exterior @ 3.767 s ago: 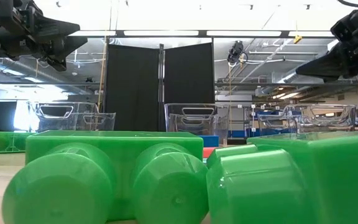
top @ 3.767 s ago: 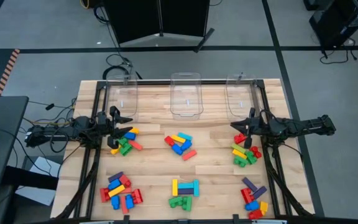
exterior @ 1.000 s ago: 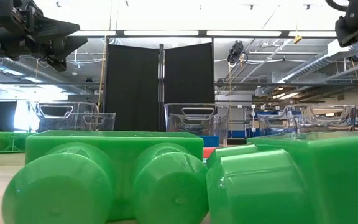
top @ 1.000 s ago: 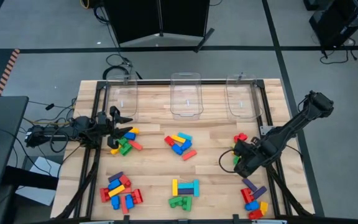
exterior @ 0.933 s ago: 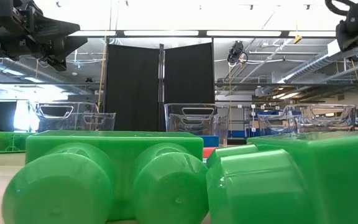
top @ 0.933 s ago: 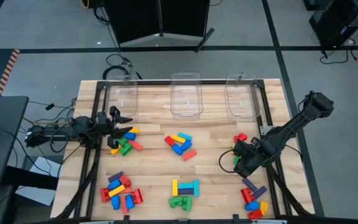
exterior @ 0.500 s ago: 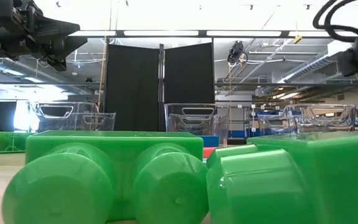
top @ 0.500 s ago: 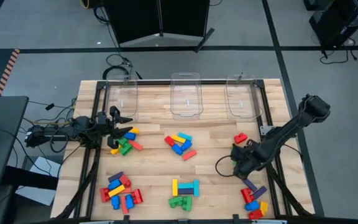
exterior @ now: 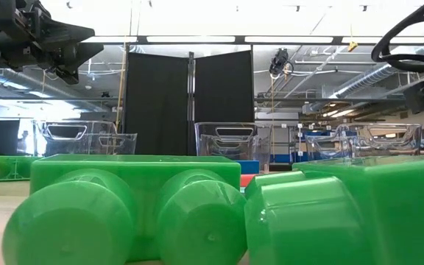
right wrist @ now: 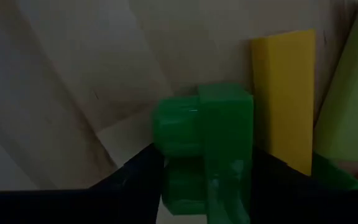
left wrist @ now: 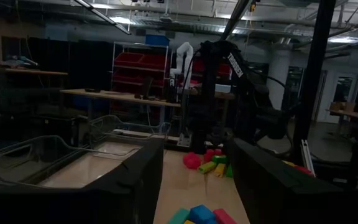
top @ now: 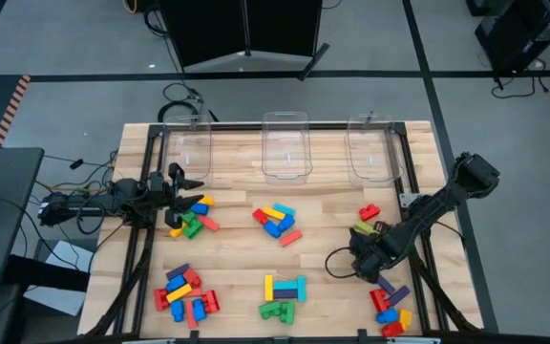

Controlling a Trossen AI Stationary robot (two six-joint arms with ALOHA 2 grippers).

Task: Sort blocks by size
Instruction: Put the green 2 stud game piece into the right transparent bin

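Right claw point(top: 363, 260) is down on the desk point(top: 327, 215) amid the cluster of blocks on the right, its two fingers standing on either side of a green brick point(right wrist: 207, 146); whether they press it I cannot tell. Just beside that brick lies a yellow brick point(right wrist: 283, 99). A lone red brick point(top: 369, 211) sits between the cluster and the right clear bin point(top: 370, 153). Left claw point(top: 175, 196) hovers over the far-left pile of blocks point(top: 191, 216), fingers apart, holding nothing.
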